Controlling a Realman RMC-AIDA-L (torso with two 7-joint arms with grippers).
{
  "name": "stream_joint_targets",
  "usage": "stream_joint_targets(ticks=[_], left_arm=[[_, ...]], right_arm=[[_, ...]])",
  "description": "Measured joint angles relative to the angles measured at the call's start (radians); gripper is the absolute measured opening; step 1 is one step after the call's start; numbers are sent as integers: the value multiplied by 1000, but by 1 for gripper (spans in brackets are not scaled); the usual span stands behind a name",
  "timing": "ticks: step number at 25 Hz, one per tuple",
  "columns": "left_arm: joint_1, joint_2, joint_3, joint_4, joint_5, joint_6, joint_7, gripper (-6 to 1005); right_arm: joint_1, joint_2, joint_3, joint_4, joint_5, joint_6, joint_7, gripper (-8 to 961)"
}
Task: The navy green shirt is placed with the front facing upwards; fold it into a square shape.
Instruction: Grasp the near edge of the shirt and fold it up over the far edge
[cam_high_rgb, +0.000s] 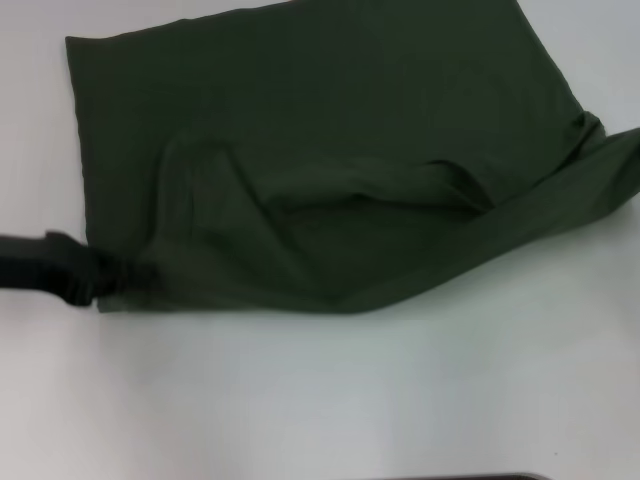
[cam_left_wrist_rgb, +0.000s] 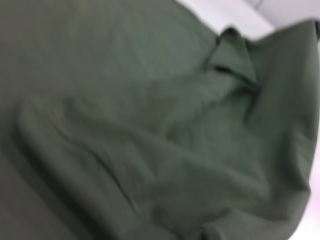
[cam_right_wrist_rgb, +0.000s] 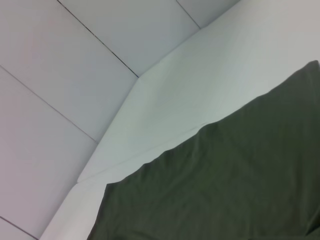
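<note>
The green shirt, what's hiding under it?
Under the green shirt only the white table shows, around its edges. The left gripper reaches its near corner. Anything beneath the cloth is covered.

Left gripper (cam_high_rgb: 120, 278) fingers: tips hidden at the shirt's (cam_high_rgb: 330, 170) near corner; closed on the cloth.
Shirt far edge: cut off by head view's top.
Shirt front: hidden, only plain cloth showing.

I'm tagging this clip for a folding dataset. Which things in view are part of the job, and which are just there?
Part of the job:
navy green shirt, partly folded and rumpled
left gripper, at the shirt's near left corner

Just there:
white table
grey floor tiles
</note>
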Motion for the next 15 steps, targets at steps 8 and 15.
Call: stream_joint_targets(ticks=[8,15], left_arm=[[-21,23,-126,5,-101,-13,47,37],[-22,36,-203,12,-209,-16,97,37]], right_arm=[[33,-5,-1,-62,0,-12,54,35],[71,-14,-9,-132,36,-49,127,36]])
